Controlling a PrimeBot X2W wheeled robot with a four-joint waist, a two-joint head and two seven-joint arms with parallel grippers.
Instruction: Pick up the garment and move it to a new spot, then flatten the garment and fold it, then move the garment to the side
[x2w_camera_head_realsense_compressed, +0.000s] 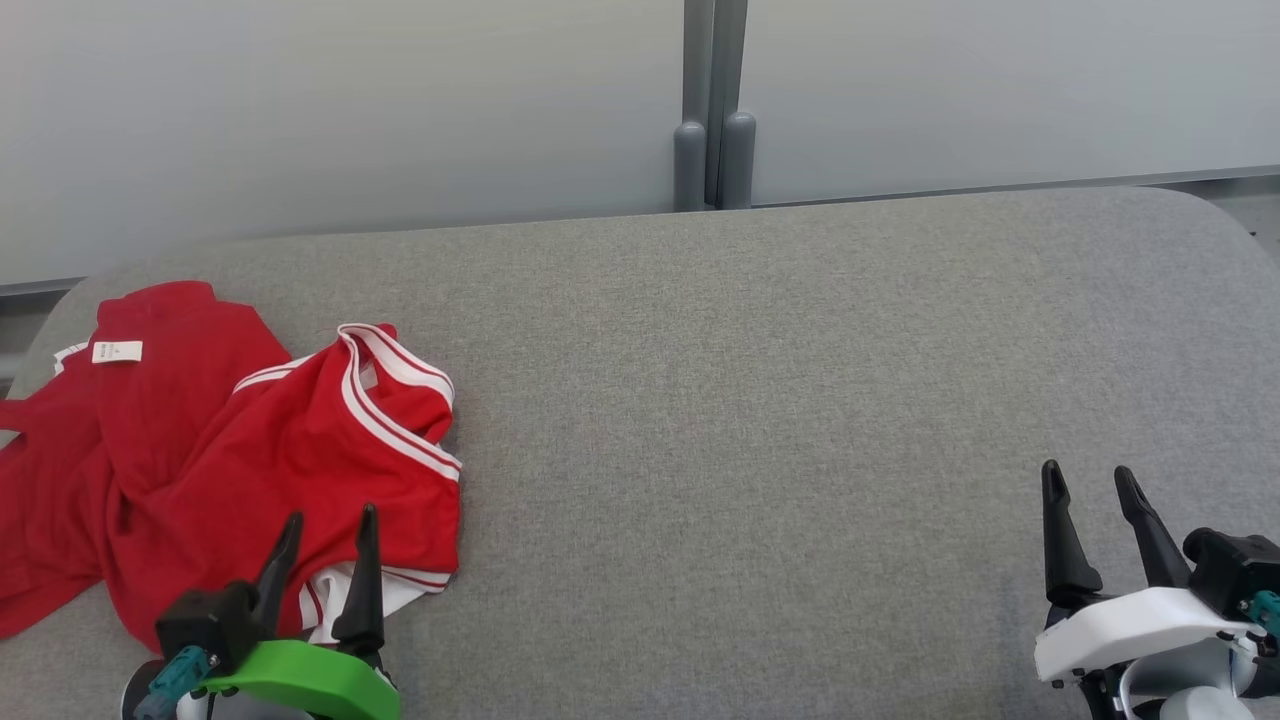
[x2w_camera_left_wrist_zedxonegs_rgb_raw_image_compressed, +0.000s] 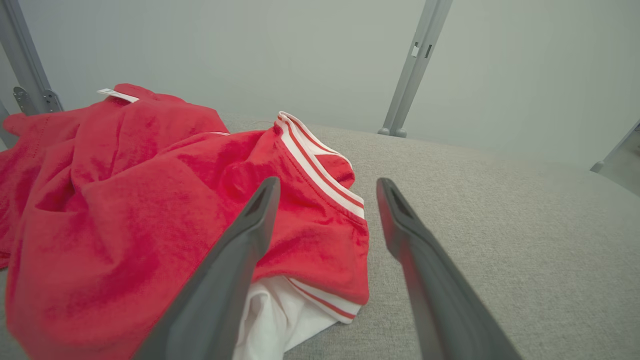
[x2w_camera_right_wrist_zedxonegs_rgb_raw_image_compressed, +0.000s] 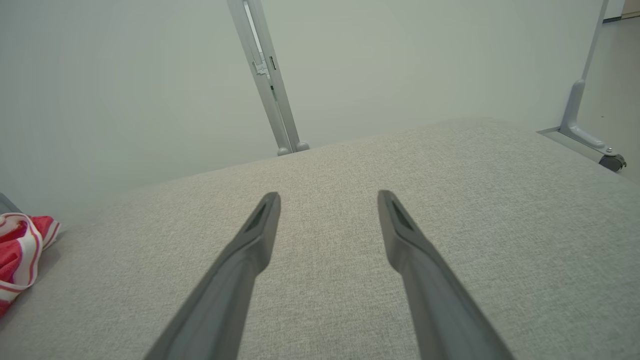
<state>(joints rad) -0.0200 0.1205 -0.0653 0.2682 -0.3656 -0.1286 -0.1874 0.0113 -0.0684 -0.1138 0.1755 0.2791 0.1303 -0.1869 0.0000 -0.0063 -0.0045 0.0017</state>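
Head view: crumpled red sports garment (x2w_camera_head_realsense_compressed: 200, 460), white-striped trim, left on grey upholstered surface (x2w_camera_head_realsense_compressed: 750, 400); left gripper (x2w_camera_head_realsense_compressed: 331, 513) spread over its near edge (possibly touching), right gripper (x2w_camera_head_realsense_compressed: 1086, 468) spread, well apart.

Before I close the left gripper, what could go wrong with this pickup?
1. The garment lies crumpled in overlapping layers; the open left gripper, poised at its near corner, may pinch several layers and lift it bunched.
2. Its left part reaches the left edge of the grey surface, so a drag that way could pull it off.
3. The open right gripper stands far off, so a one-handed lift would trail.
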